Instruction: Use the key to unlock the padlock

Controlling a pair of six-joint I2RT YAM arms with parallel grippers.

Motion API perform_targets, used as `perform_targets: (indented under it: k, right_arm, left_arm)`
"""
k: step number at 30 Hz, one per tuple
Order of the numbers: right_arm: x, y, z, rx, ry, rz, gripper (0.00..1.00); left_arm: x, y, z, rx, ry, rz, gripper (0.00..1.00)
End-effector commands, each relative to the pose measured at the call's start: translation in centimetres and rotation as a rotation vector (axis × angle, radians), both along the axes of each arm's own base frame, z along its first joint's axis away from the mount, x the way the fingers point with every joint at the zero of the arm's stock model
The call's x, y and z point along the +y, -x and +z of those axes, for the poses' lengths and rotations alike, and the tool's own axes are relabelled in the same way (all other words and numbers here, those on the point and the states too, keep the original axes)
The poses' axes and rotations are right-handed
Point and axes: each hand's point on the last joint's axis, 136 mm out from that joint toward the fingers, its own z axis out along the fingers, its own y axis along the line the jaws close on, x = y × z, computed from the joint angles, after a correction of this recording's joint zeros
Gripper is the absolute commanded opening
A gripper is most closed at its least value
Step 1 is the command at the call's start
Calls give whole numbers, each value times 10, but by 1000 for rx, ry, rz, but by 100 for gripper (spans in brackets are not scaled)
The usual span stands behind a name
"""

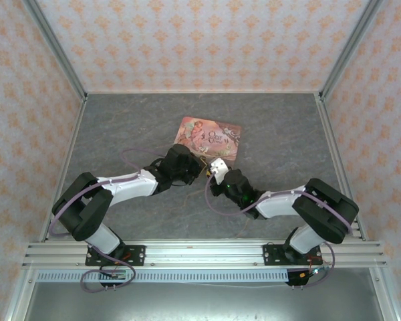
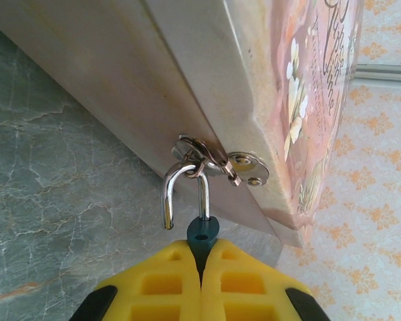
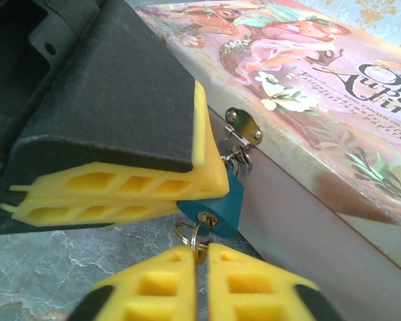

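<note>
Left hand (image 2: 200,262) pinches the padlock (image 2: 202,231), steadying it against the tin (image 2: 187,67). Right hand (image 3: 200,259) pinches the key (image 3: 200,235) at the keyhole, the shackle already open.

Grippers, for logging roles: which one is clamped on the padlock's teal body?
The left gripper: it pinches the padlock by its body, while the right gripper is shut on the key just below it.

left pincer (image 2: 200,257) clamped, right pincer (image 3: 202,261) clamped
</note>
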Motion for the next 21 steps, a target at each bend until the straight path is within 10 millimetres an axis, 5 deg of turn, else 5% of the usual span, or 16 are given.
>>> perform_targets:
  k: [1,10,21]
  right_arm:
    - [-12,1,2,0,44,-13,31]
    - [-51,24,11,31,94,-63,55]
    - [-96,11,38,57,-35,-296,62]
  left_arm:
    - [-22,11,26,-43,79,-91,0]
    - [-12,17,-12,-18,-67,-120,0]
    - [-1,31,-49,-7,-405,-180,0]
